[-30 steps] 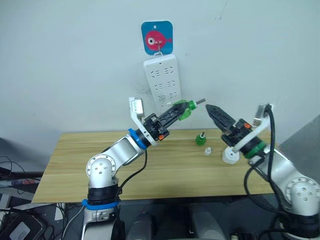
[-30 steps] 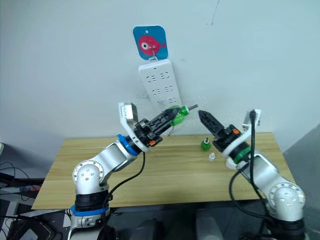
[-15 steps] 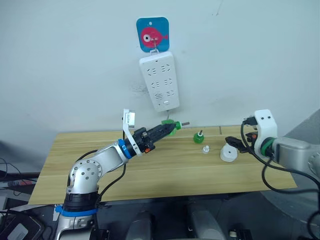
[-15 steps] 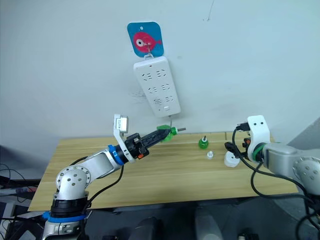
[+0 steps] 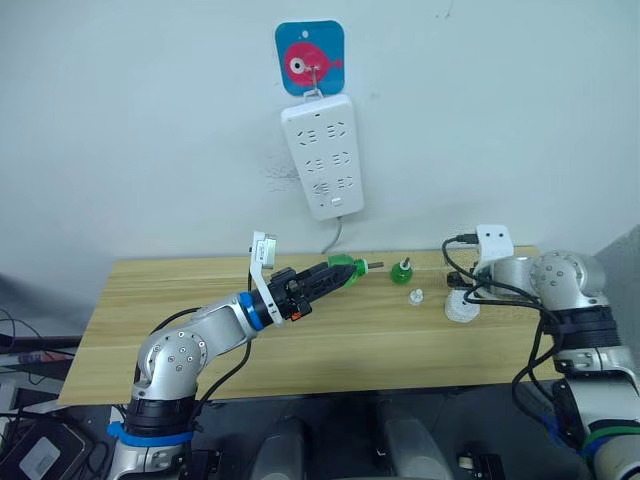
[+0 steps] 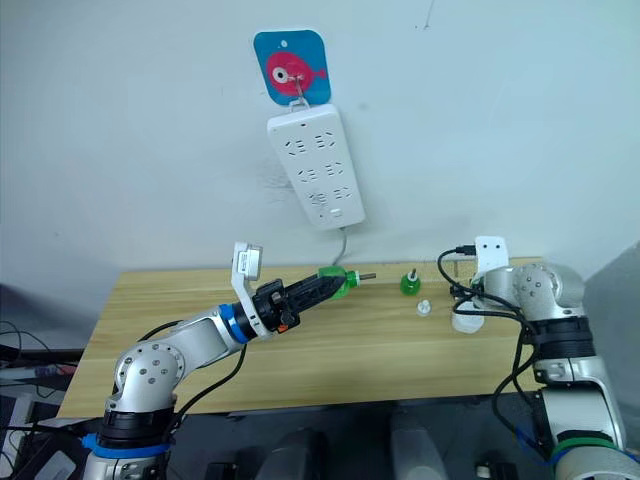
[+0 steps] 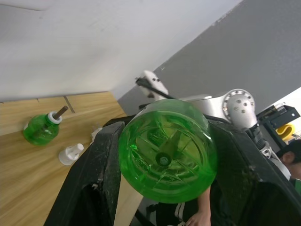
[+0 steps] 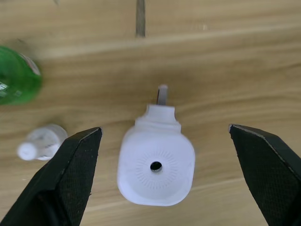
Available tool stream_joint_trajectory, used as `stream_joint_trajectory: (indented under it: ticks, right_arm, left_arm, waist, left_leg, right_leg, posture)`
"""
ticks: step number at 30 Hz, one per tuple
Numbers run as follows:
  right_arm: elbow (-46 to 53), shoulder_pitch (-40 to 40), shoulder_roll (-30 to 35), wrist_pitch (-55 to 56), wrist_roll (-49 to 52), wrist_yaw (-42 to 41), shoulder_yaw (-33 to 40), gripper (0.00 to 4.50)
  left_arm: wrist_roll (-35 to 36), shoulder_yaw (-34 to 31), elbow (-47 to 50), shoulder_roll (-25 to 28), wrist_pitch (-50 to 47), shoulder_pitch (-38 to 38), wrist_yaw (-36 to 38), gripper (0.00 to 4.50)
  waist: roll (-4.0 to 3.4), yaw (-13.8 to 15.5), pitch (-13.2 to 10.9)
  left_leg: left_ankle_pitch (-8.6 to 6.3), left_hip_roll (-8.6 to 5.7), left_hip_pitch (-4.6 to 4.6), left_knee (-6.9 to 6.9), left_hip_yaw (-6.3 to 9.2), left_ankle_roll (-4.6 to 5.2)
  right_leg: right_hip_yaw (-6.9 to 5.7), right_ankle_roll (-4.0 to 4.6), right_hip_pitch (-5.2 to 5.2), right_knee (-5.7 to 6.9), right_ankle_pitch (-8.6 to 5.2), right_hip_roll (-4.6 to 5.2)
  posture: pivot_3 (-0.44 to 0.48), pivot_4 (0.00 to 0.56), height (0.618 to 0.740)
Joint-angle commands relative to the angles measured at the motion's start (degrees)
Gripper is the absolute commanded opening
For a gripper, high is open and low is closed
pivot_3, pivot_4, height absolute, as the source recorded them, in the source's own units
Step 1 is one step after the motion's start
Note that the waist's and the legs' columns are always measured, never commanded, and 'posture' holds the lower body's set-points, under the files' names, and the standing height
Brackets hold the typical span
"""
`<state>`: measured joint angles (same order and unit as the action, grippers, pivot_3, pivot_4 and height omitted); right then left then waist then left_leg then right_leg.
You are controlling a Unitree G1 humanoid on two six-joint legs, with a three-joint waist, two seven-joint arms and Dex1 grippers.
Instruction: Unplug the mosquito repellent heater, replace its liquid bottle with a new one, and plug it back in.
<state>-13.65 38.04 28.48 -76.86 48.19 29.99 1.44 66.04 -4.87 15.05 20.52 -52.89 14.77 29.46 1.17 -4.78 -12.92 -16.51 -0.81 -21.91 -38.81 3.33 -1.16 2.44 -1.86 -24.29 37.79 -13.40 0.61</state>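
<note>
Since the earlier frames the right arm has swung down from mid-air, and its right tool [image 8: 160,174] now hangs over the mosquito repellent heater [image 8: 156,162]. The left arm has also dropped lower and now reaches out low over the tabletop [image 5: 150,330] with its bottle.

The right tool stands wide, one black finger on each side of the heater and neither touching it. The heater sits on the wood at the right end of the tabletop [image 5: 461,306], with a metal prong showing at its far edge and a small hole in the middle of its ribbed face.

The left tool [image 7: 164,160] is clamped on a green liquid bottle [image 7: 167,150]; its two black fingers press the bottle's sides, and the bottle lies roughly level with its wick end pointing right [image 5: 343,270].

A second green bottle with a wick [image 5: 401,272] stands on the tabletop between the held bottle and the heater, near the far edge. A small white cap [image 5: 414,297] lies just nearer than it and left of the heater.

A white power strip [image 5: 322,155] hangs on the wall above the tabletop from a hook with a blue and pink fish plaque [image 5: 310,58]; its cord runs down behind the table.
</note>
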Motion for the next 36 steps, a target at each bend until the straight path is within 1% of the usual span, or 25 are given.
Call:
stream_joint_trajectory:
  ticks: [1, 7, 17, 20, 23, 25, 28, 30, 33, 36]
  right_arm:
    - [-0.5, 0.2, -1.6, -0.7, -5.0, -2.2, 2.6, 4.5]
    - [-1.6, -0.2, -4.6, -0.9, -11.7, -6.0, 4.6, 4.5]
    - [-4.3, -0.2, -7.2, -1.0, -19.7, -13.3, 7.0, 4.5]
    - [-4.1, -0.3, -8.2, -1.5, -21.4, -14.7, 7.9, 3.93]
    - [-3.8, -0.2, -9.0, -1.8, -23.3, -15.6, 8.6, 2.96]
    - [-3.1, -0.3, -9.5, -2.5, -24.3, -16.1, 9.2, 2.97]
    - [-1.1, -0.7, -9.7, -4.3, -25.4, -17.1, 10.2, 2.97]
    - [2.2, -1.5, -8.5, -6.3, -25.5, -18.6, 10.8, 2.97]
    - [10.6, -3.4, -5.9, -10.1, -23.9, -22.5, 11.6, 2.97]
    - [21.6, -6.5, -2.6, -12.2, -20.0, -29.1, 12.0, 2.97]
  left_arm:
    - [-0.2, -0.8, 2.2, 0.2, 1.0, -0.4, 1.2, 2.42]
    - [-0.7, -0.9, 2.3, 0.0, 1.1, -0.7, 1.7, 2.42]
    - [-1.4, -0.5, 1.9, -0.4, 1.6, -0.4, 2.5, 2.42]
    - [-1.6, -0.5, 1.9, -0.4, 1.5, -0.4, 2.6, 2.42]
    - [-1.7, -0.5, 1.8, -0.4, 1.5, -0.3, 2.8, 2.42]
    - [-1.9, -0.5, 1.6, -0.5, 1.6, -0.2, 2.9, 2.42]
    - [-2.3, -0.4, 1.2, -0.6, 1.8, -0.1, 3.3, 2.42]
    - [-2.6, -0.4, 0.9, -0.5, 1.8, 0.1, 3.7, 2.42]
    - [-2.5, -0.6, 0.2, -0.3, 1.5, 0.7, 4.4, 2.42]
    - [-2.1, -1.1, -0.6, 0.4, 0.6, 1.7, 5.5, 2.42]
  waist:
    - [-0.03, 0.0, -0.2]
    - [-0.05, 0.0, -0.4]
    - [-0.1, 0.0, -0.8]
    - [-0.11, 0.0, -0.8]
    - [-0.1, 0.0, -0.8]
    - [-0.11, 0.0, -0.8]
    - [-0.11, -0.1, -0.8]
    - [-0.11, -0.1, -0.8]
    - [-0.15, -0.1, -0.8]
    - [-0.18, 0.0, -0.8]
  left_leg:
    - [0.0, 0.0, 0.01, 0.0, -0.01, 0.0]
    - [0.0, 0.01, 0.0, 0.0, 0.0, 0.0]
    - [0.0, 0.01, 0.0, 0.01, -0.01, 0.0]
    - [-0.01, 0.02, 0.0, 0.02, -0.01, 0.0]
    - [-0.01, 0.03, 0.0, 0.04, 0.01, -0.01]
    - [-0.01, 0.03, 0.0, 0.04, 0.03, -0.01]
    - [-0.01, 0.03, 0.01, 0.04, 0.04, -0.01]
    - [-0.01, 0.03, -0.01, 0.04, 0.04, -0.01]
    - [-0.01, 0.03, -0.07, 0.06, 0.07, -0.02]
    - [-0.02, 0.01, -0.13, 0.07, 0.2, -0.02]
  right_leg:
    - [0.01, 0.0, -0.01, 0.02, 0.0, 0.0]
    - [-0.01, 0.0, -0.02, 0.01, 0.0, -0.01]
    - [0.0, 0.0, -0.02, 0.01, 0.0, -0.01]
    - [0.01, -0.01, -0.03, 0.0, 0.0, -0.01]
    - [0.0, -0.01, -0.04, -0.01, 0.0, -0.01]
    - [-0.01, -0.01, -0.04, -0.01, 0.0, -0.01]
    - [0.0, -0.01, -0.04, -0.01, 0.0, -0.02]
    - [0.0, -0.01, -0.05, -0.02, 0.0, -0.02]
    - [-0.01, -0.02, -0.09, -0.05, 0.0, -0.02]
    - [-0.05, -0.03, -0.1, -0.11, -0.01, -0.01]
  posture:
    - [-0.112, 0.253, 0.74]
    - [-0.109, 0.252, 0.74]
    - [-0.108, 0.251, 0.74]
    - [-0.099, 0.249, 0.74]
    - [-0.101, 0.246, 0.74]
    - [-0.103, 0.245, 0.74]
    - [-0.11, 0.239, 0.74]
    - [-0.115, 0.234, 0.74]
    - [-0.122, 0.227, 0.74]
    - [-0.135, 0.218, 0.74]
